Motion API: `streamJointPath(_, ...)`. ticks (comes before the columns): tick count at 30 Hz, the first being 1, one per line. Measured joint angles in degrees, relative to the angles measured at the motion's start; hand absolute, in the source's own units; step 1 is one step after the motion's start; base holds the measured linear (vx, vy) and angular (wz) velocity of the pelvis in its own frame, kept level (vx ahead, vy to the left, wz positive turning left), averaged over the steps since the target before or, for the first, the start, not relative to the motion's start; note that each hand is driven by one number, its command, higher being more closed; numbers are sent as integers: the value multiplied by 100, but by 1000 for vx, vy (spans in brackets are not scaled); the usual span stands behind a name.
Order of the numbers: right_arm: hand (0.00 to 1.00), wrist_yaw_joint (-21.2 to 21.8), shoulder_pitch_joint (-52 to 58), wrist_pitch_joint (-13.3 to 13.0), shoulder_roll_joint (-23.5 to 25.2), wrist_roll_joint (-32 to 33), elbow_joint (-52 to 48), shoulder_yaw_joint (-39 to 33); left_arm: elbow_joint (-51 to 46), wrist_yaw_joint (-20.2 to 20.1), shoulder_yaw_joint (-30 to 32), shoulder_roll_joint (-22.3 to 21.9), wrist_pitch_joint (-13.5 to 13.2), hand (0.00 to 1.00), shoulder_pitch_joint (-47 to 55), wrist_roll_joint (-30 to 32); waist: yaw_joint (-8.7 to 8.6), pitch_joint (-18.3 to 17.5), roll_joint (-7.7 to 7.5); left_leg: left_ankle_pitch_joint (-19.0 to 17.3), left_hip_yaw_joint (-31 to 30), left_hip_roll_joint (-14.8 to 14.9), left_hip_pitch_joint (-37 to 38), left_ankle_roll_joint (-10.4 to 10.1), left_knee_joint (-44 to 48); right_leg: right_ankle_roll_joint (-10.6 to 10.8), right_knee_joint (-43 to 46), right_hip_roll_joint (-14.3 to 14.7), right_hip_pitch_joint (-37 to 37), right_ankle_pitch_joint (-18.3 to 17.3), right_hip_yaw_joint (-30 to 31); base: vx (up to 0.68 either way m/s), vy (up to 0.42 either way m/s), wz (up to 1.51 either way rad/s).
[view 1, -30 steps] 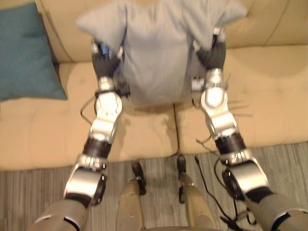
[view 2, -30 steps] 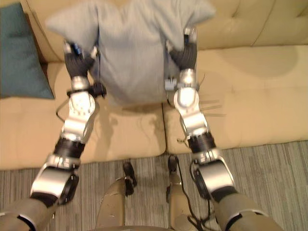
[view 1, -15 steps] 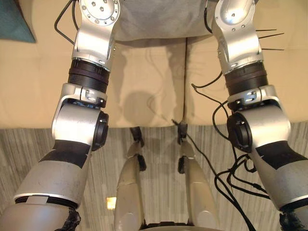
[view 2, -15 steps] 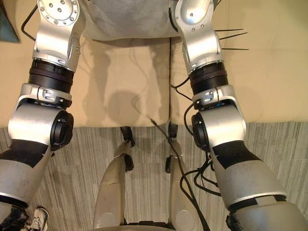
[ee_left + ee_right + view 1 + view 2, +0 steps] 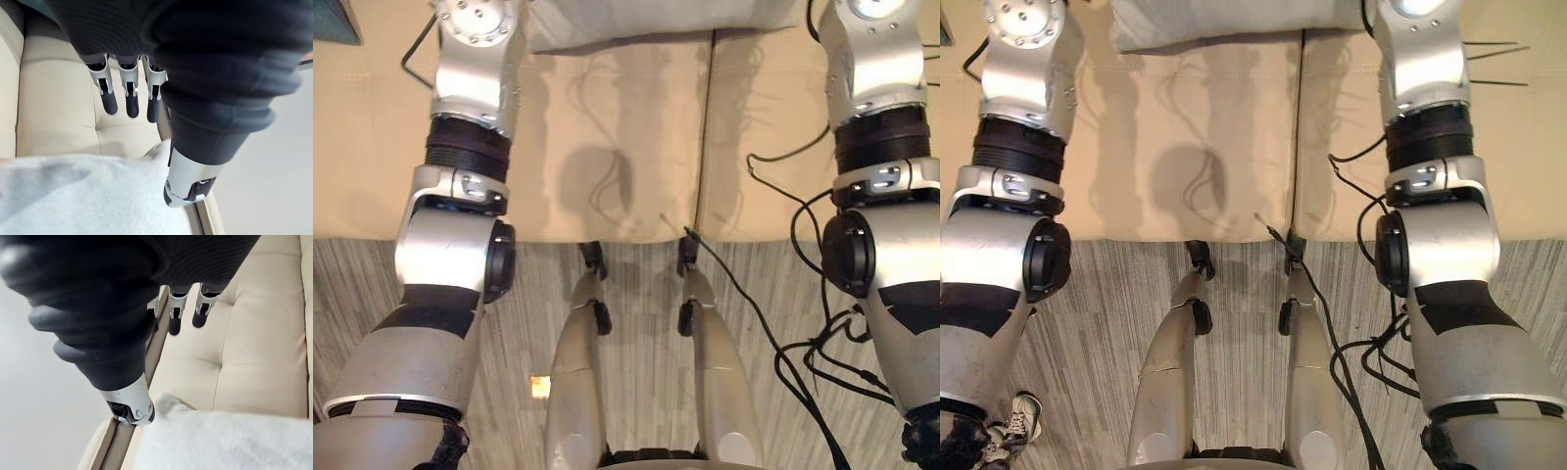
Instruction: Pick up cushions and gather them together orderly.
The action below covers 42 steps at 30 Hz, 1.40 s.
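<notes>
Grey cushion ahead, bare sofa seat nearer

Bright, even light from above; the grey cushion drops a soft shadow on the sofa.

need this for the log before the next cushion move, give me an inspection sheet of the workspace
surface: cream sofa, two seat cushions with a seam between them
job's things: grey cushion at the far side of the seat, between the two arms; a corner of a teal cushion on the robot's left
clutter: nothing seen
hands: left hand and right hand both open, fingers straight, one at each side of the grey cushion; cannot tell whether they touch it
cables: loose black cables by the right arm, hanging down over the carpet near the right leg
surroundings: grey striped carpet in front of the sofa; a person's shoe on it at the robot's left
</notes>
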Motion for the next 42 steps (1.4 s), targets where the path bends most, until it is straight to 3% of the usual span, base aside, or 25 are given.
streamJointPath(4,0,309,844,-169,-612,695,-1046,-376,-977,6,298,457,-10,0,718,-248,14,-3,-4,-11,14,73,20,-8,158,-5,302,-4,-25,-140,-7,-8,-43,6)
streamJointPath(9,0,867,3093,-367,-726,1202,-2535,-563,-2606,-221,592,331,-237,0,2774,-592,53,-9,-14,-232,58,133,528,18,396,22,571,-6,459,-440,7,6,-51,-1)
streamJointPath(11,0,1163,4743,-393,-420,1220,-2959,-565,-3040,-535,619,-166,-304,0,4396,-603,61,-144,-25,-500,78,182,955,-7,549,38,607,18,934,-633,-3,40,-39,-6)
streamJointPath(12,0,1230,5057,-393,-327,1220,-3006,-561,-3106,-592,622,-306,-300,0,4736,-605,42,-200,-25,-526,80,185,1019,-2,558,48,605,13,1005,-659,-12,73,-12,1)
streamJointPath(14,0,1643,6552,-400,230,1160,-3183,-560,-3304,-1054,539,-1018,-288,0,6357,-577,15,-389,-33,-635,111,165,1436,-26,504,65,517,17,1425,-753,-37,103,-2,-2)
streamJointPath(18,0,2231,8099,-393,1023,915,-2802,-525,-2927,-1797,324,-1500,-254,0,8094,-409,17,-695,-30,-631,176,102,2142,-21,141,75,158,81,2088,-749,5,84,-20,-7)
streamJointPath(20,0,2543,8674,-358,1259,648,-2170,-515,-2164,-2157,322,-1600,-206,0,8717,-116,5,-981,-29,-608,187,62,2563,-46,-98,119,-187,80,2539,-674,14,95,-13,-7)
streamJointPath(26,0,3113,9216,-274,1478,-2,-212,-441,-355,-2779,369,-1745,-2,0,9418,566,-12,-1572,-62,-629,532,-69,3735,-74,-690,239,-763,61,3512,-580,310,79,20,-22)
streamJointPath(32,0,3349,9428,-80,1505,-265,511,-441,78,-3020,398,-1838,95,0,9565,1006,-129,-1798,-130,-662,774,-153,4567,-115,-975,297,-831,32,4069,-614,514,28,33,-18)
streamJointPath(36,0,3351,9384,-68,1520,-383,569,-393,74,-3018,360,-1828,93,0,9490,1057,-121,-1801,-240,-682,951,-189,4682,-89,-923,318,-675,10,4050,-603,718,-37,31,-25)
streamJointPath(39,0,3345,9359,-71,1542,-412,561,-140,-53,-3018,228,-1791,92,0,9294,1056,-127,-1825,-319,-903,953,-98,4059,122,-174,616,-390,-76,3601,-452,767,-140,41,-8)
streamJointPath(40,0,3356,9297,-60,1551,-410,581,-35,-174,-3011,252,-1838,82,0,9284,1054,-71,-1789,-196,-959,1022,139,3902,202,-63,600,62,-8,3403,-524,664,-203,43,-2)
streamJointPath(41,0,3352,9262,-24,1658,-409,580,55,-210,-3009,230,-1816,89,0,9280,1052,-96,-1747,-187,-960,931,186,3874,207,67,298,1877,-93,3069,-1295,397,-170,24,8)
streamJointPath(42,0,3353,9303,-14,1702,-409,582,85,-225,-3008,220,-1816,94,0,9310,1052,-102,-1735,-172,-966,903,175,3900,219,89,309,2419,-158,3050,-1471,346,-129,-35,27)
